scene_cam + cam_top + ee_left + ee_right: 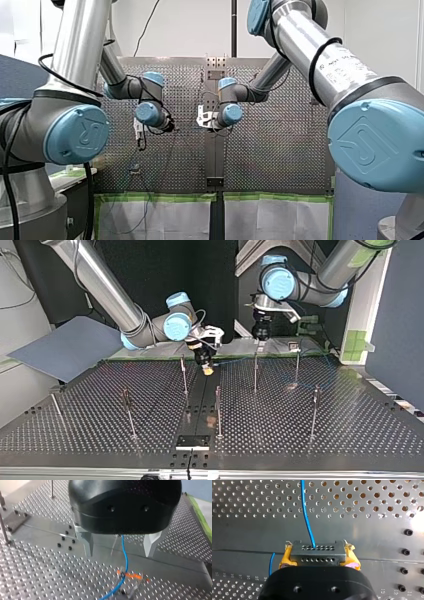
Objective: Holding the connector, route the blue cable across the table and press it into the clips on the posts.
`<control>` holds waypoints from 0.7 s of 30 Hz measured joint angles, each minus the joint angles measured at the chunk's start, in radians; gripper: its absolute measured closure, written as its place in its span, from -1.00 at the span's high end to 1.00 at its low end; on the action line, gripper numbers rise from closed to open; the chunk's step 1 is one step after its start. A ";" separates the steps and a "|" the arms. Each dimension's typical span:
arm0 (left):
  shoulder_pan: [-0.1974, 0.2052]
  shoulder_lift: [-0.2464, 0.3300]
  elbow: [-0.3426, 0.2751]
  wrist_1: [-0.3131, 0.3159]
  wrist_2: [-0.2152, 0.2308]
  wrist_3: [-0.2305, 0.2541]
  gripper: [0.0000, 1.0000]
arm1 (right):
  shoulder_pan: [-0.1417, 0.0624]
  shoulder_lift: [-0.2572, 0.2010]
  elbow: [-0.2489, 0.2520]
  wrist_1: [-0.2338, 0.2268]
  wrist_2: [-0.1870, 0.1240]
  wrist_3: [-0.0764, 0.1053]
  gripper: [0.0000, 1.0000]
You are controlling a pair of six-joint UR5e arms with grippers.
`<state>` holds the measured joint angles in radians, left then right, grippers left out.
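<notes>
Right wrist view: right gripper (319,556) clamps grey connector (317,552), blue cable (306,517) leading off; left gripper (119,553) spread open, cable passing between jaws.

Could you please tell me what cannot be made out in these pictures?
- Left wrist view: the orange piece under the left hand is blurred, so I cannot tell whether the cable is clipped there.
- Top view: any clips on the posts are too small to see.
- Right wrist view: the connector is partly covered by the right hand.
- Front view: the cable is too thin to trace on the table.
</notes>
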<state>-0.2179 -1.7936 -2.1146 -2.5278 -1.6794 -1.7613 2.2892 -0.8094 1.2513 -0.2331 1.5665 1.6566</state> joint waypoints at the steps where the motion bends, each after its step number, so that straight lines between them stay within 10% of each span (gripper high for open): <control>1: -0.006 -0.002 0.001 0.007 -0.003 -0.006 1.00 | 0.000 0.000 0.000 0.000 0.000 0.001 -1.00; 21: -0.086 -0.165 0.167 0.005 -0.054 -0.055 1.00 | -0.007 0.000 0.000 -0.004 0.003 0.014 -1.00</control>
<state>-0.3041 -1.9582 -1.9472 -2.5225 -1.7330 -1.8166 2.2825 -0.8094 1.2511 -0.2372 1.5692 1.6708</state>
